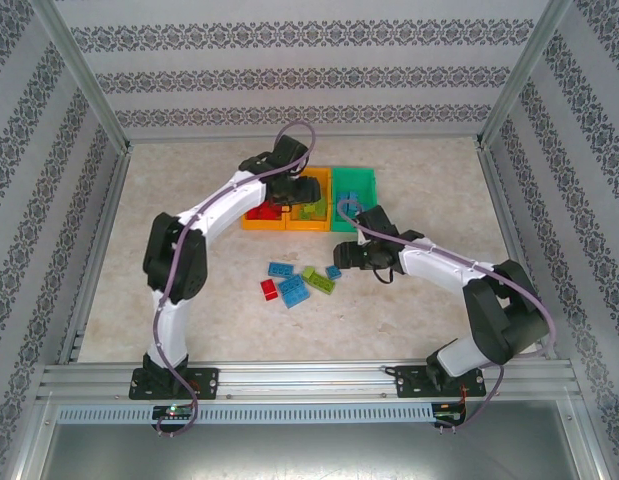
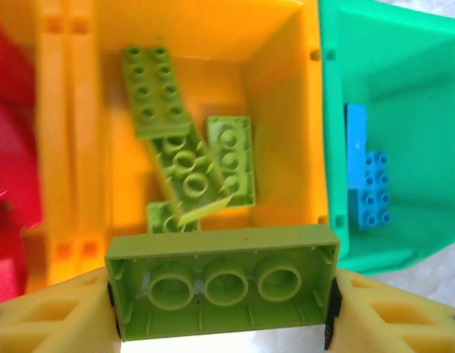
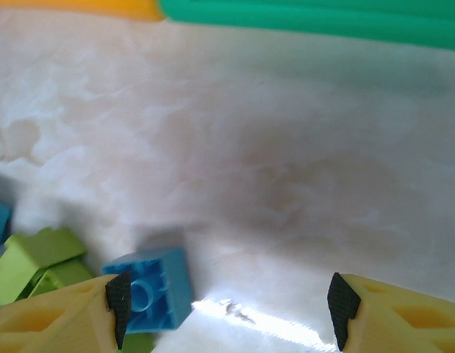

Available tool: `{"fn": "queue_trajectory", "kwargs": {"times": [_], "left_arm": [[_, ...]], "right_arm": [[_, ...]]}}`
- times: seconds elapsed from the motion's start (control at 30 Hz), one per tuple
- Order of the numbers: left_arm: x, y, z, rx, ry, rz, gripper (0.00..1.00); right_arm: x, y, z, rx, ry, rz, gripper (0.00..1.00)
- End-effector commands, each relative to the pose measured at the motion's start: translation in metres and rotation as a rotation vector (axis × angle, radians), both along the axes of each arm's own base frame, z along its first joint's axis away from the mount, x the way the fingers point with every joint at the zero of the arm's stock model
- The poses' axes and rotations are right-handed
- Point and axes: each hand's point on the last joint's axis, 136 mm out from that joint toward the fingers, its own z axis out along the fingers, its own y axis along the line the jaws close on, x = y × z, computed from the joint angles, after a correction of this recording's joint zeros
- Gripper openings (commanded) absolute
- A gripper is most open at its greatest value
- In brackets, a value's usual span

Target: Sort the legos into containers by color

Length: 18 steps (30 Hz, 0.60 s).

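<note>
Nearest the arm bases, the unsorted legos [image 1: 297, 280] lie clustered on the table [image 1: 229, 320] (blue, lime and one red). The right gripper [image 3: 229, 303] hangs low over the table with its jaws apart and nothing between them. A small blue brick [image 3: 157, 283] sits just beside one fingertip.

Further back, the left gripper [image 2: 222, 312] is clamped on a lime brick [image 2: 223, 283], whose hollow underside faces the wrist camera, above the middle orange bin [image 2: 286, 88].

Step in hand: depositing lime. The next move calls for parting the jaws so the brick drops among the lime bricks inside.

The left wrist view reveals bin contents, including blue bricks [image 2: 370, 187] in the green bin [image 2: 403, 59]. The top view gives instead the layout of both arms and the pile left to sort.
</note>
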Motion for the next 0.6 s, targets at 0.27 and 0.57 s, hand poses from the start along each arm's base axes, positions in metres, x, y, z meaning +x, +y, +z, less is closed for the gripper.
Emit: {"fn": "queue_trajectory", "kwargs": {"times": [0.27,0.57], "left_arm": [[0.04,-0.009,-0.019,-0.043,0.056,-0.033,0.67],[0.038,-0.012,-0.026,-0.068,0.079,-0.025,0.79]], "right_arm": [[-0.06,0.035,-0.008,-0.019,-0.017,0.291,0.74],[-0.067,0.057,-0.017,-0.056,-0.007,0.387,0.76]]}}
